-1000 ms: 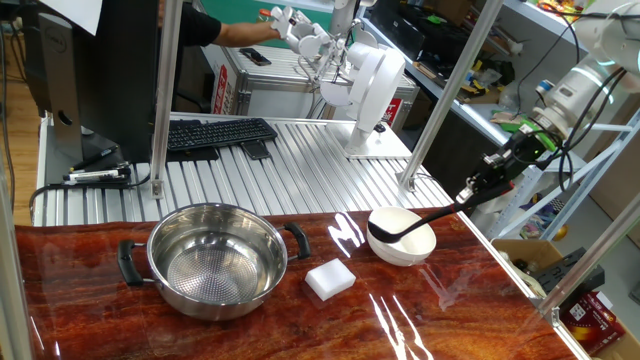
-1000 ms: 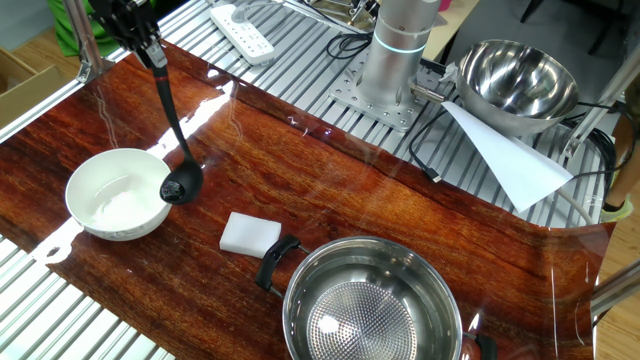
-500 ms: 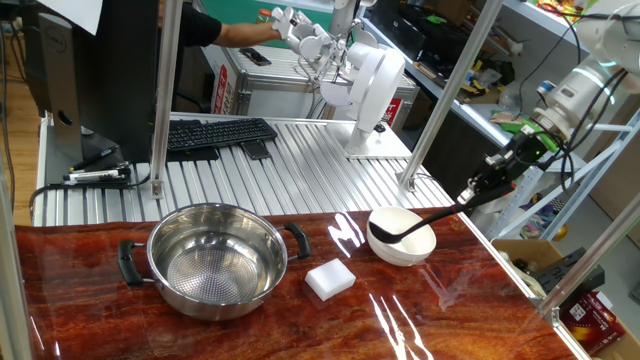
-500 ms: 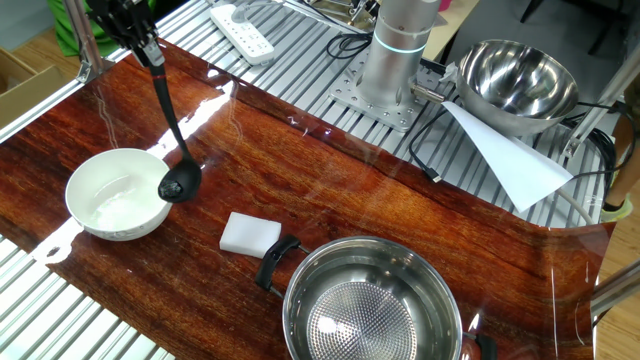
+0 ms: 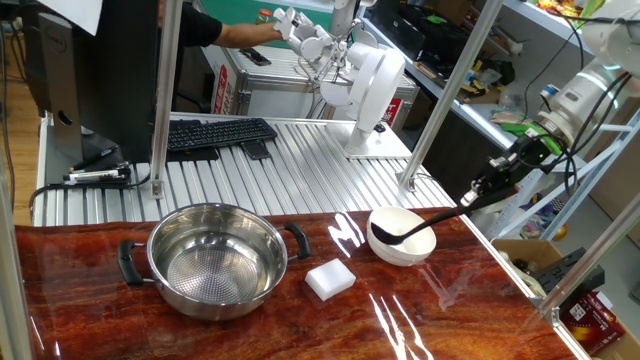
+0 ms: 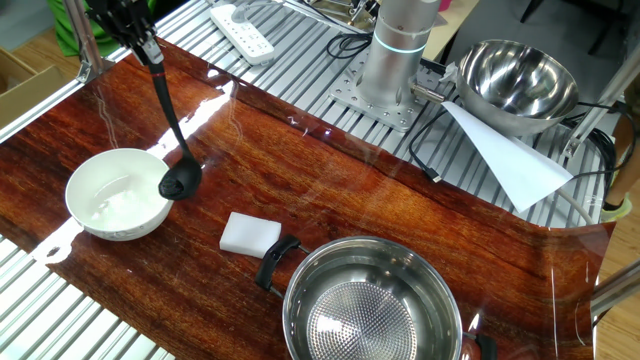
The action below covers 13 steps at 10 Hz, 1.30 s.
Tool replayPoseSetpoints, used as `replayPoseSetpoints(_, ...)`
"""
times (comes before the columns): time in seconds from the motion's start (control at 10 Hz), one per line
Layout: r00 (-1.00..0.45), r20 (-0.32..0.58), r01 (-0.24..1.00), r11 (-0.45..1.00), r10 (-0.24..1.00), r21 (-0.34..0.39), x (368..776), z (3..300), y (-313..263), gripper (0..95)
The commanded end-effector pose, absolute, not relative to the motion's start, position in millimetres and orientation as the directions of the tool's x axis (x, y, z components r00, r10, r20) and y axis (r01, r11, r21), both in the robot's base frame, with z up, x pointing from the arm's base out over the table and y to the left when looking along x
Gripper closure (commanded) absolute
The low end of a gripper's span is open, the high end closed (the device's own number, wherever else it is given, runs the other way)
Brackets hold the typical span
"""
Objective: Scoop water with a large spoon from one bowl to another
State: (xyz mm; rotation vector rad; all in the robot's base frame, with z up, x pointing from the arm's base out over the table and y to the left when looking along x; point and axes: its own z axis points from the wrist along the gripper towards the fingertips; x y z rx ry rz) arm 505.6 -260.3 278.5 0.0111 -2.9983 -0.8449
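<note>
The black ladle hangs with its cup over the left rim of the white bowl, which also shows in one fixed view. My gripper is shut on the top of the ladle's thin handle, up and to the right of the bowl; in the other fixed view the gripper is at the top left. The steel pot with two black side handles stands to the left, apart from the ladle; it also shows at the bottom of the other fixed view.
A white rectangular block lies between pot and bowl, also seen in the other fixed view. A keyboard and a white device sit on the metal surface behind. Upright metal posts stand near the arm. A second steel bowl sits far back.
The ladle's cup has shifted slightly further over the white bowl's rim; the gripper has moved slightly sideways. Pot and block have not moved.
</note>
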Motion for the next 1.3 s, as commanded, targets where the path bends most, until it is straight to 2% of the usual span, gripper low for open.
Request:
replayPoseSetpoints(0.1,-1.0,0.023,0.004,0.85,-0.009,0.527,504.5,277.7,-259.4,95.0)
replayPoseSetpoints(0.3,-0.999,0.032,0.014,0.837,-0.004,0.546,504.0,277.3,-260.2,95.0)
replayPoseSetpoints(0.6,-1.0,0.025,0.005,0.844,-0.01,0.537,503.8,277.2,-260.5,95.0)
replayPoseSetpoints(1.0,-0.998,-0.03,-0.067,0.908,-0.06,0.414,504.3,277.5,-259.5,95.0)
replayPoseSetpoints(1.3,-0.997,-0.036,-0.081,0.929,-0.072,0.36,507.4,279.4,-255.0,95.0)
